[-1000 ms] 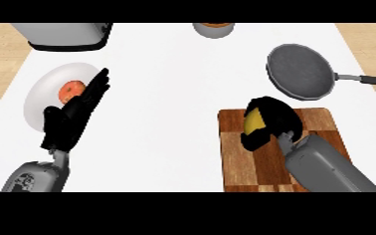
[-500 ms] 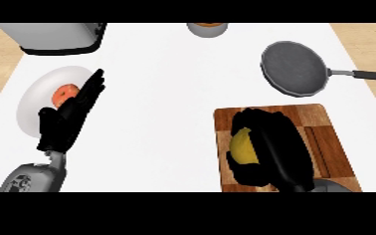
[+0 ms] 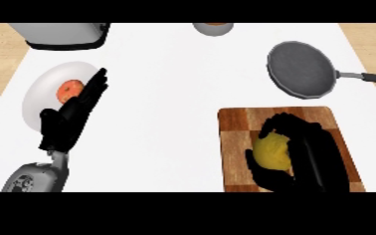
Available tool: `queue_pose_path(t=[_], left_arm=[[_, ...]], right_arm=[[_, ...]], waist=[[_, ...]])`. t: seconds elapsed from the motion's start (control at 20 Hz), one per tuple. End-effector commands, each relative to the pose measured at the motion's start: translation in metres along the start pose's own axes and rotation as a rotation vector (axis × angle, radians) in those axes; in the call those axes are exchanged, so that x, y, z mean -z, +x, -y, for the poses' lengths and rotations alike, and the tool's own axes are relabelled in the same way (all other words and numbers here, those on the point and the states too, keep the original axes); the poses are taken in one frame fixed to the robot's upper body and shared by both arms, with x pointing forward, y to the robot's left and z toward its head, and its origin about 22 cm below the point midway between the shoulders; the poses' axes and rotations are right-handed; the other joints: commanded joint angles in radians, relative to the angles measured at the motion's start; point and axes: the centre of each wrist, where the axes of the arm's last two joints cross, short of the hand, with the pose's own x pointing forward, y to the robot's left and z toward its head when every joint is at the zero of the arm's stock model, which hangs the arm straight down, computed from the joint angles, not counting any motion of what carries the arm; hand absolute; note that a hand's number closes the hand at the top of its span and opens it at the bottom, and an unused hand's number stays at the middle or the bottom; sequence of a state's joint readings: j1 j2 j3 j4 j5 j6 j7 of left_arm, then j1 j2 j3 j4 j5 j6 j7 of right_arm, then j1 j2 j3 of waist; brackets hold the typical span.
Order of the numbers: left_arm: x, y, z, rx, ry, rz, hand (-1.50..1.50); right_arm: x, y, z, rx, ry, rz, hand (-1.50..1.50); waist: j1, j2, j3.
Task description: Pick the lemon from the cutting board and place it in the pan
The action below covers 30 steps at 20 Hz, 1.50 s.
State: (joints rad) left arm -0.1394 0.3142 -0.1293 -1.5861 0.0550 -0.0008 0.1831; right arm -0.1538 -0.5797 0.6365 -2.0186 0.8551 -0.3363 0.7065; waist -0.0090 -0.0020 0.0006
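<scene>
Yellow lemon [image 3: 273, 149], one, in right robot hand [image 3: 312, 154]; one pan [image 3: 303, 69].

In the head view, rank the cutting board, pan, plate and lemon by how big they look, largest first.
1. Cutting board, though the picture's lower edge cuts it off.
2. and 3. Pan and plate look about alike; the left hand hides part of the plate, so I won't rank them.
4. Lemon, partly covered by the right hand.
</scene>
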Motion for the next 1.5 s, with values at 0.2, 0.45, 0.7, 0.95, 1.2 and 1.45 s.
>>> queue_pose_path(t=[0.2, 0.45, 0.7, 0.95, 1.2, 1.45], left_arm=[[-0.009, -0.002, 0.008, 0.008, -0.015, 0.000, 0.00], [0.004, -0.007, -0.005, 0.002, -0.008, 0.025, 0.00], [0.022, 0.009, 0.013, -0.010, -0.022, 0.013, 0.00], [-0.008, 0.012, 0.010, 0.006, -0.046, 0.003, 0.00], [0.014, 0.010, -0.003, 0.019, -0.043, 0.026, 0.00], [-0.003, 0.012, 0.006, 0.007, -0.059, 0.033, 0.00]], right_arm=[[0.032, -0.055, 0.001, 0.152, -0.080, -0.065, 1.50], [0.087, -0.113, -0.010, 0.064, -0.140, -0.107, 1.50], [0.099, -0.153, -0.044, 0.015, -0.168, -0.123, 1.50], [0.157, -0.157, -0.030, 0.039, -0.207, -0.126, 1.50], [0.148, -0.208, -0.046, 0.017, -0.176, -0.137, 1.50], [0.152, -0.220, -0.050, 0.000, -0.211, -0.143, 1.50]], waist=[[0.011, 0.002, 0.000], [0.024, 0.010, 0.000], [0.020, 0.008, 0.001], [0.035, 0.006, 0.001], [0.041, 0.015, 0.002], [0.056, 0.017, 0.003]])
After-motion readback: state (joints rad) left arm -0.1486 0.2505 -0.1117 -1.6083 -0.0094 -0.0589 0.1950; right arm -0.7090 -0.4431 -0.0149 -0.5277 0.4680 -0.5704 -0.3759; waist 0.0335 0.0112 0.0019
